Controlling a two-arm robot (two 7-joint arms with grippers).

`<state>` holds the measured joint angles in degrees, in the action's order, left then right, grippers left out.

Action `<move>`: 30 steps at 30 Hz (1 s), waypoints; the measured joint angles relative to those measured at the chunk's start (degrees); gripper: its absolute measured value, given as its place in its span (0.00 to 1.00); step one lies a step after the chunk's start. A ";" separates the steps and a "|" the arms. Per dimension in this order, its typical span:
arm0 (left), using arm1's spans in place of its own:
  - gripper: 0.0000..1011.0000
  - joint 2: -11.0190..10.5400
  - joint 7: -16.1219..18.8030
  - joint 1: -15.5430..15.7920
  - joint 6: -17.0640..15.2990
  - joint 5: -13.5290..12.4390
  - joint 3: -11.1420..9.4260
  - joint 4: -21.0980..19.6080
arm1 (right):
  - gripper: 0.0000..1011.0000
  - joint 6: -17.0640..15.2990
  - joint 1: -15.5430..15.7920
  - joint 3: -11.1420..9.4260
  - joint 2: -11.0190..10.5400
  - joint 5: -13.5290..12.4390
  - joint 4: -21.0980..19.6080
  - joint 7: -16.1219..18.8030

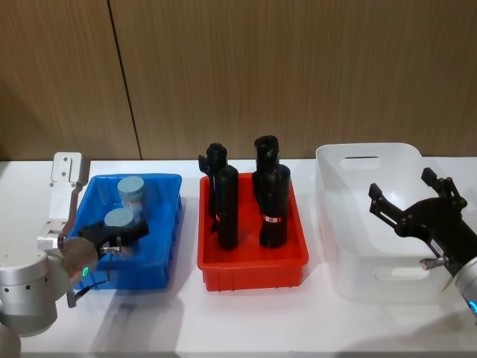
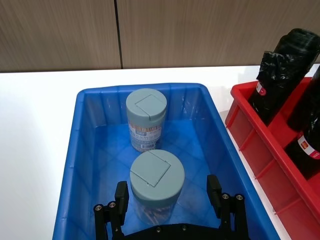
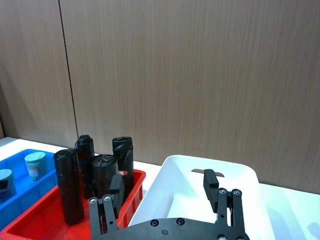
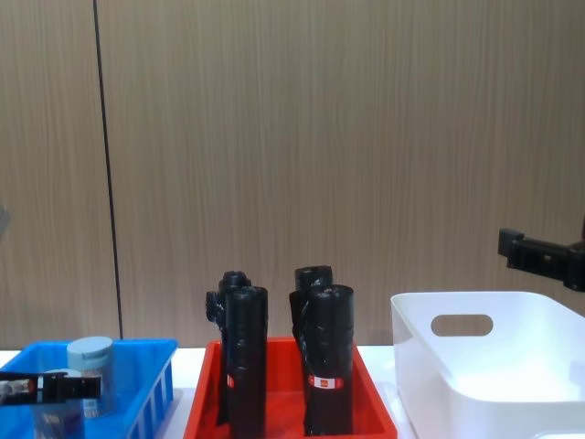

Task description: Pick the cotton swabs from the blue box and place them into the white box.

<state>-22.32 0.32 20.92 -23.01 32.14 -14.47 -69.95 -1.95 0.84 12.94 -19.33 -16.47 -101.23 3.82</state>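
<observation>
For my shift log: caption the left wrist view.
Open left hand straddles the nearer cotton swab tub in the blue box; a second tub stands behind it.

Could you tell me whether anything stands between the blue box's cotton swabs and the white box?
Yes: the red tray with tall black cylinders sits between the blue box and the white box.

No wording can be read anywhere. The far tub (image 2: 145, 117) in the blue box (image 2: 75, 150) bears a white label (image 2: 143, 135) with dark print and what looks like a barcode, all too small to make out. The black cylinders (image 1: 227, 205) in the red tray (image 1: 250, 272) carry small red-and-white bands (image 1: 272, 219), and their marks are likewise illegible.
</observation>
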 joint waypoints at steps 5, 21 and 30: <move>0.99 0.63 -1.09 1.49 -0.24 -0.75 -0.15 2.64 | 0.99 0.00 0.00 0.00 0.00 0.00 0.00 0.00; 0.99 2.12 -4.15 5.94 -0.77 -4.21 -0.61 9.24 | 0.99 0.00 0.00 0.00 0.00 0.00 0.00 0.00; 0.88 2.77 -5.78 8.13 -0.84 -6.45 -0.86 12.18 | 0.99 0.00 0.00 0.00 0.00 0.00 0.00 0.00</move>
<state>-19.54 -5.45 29.05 -23.85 25.69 -15.33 -57.77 -1.95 0.84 12.94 -19.34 -16.46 -101.23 3.82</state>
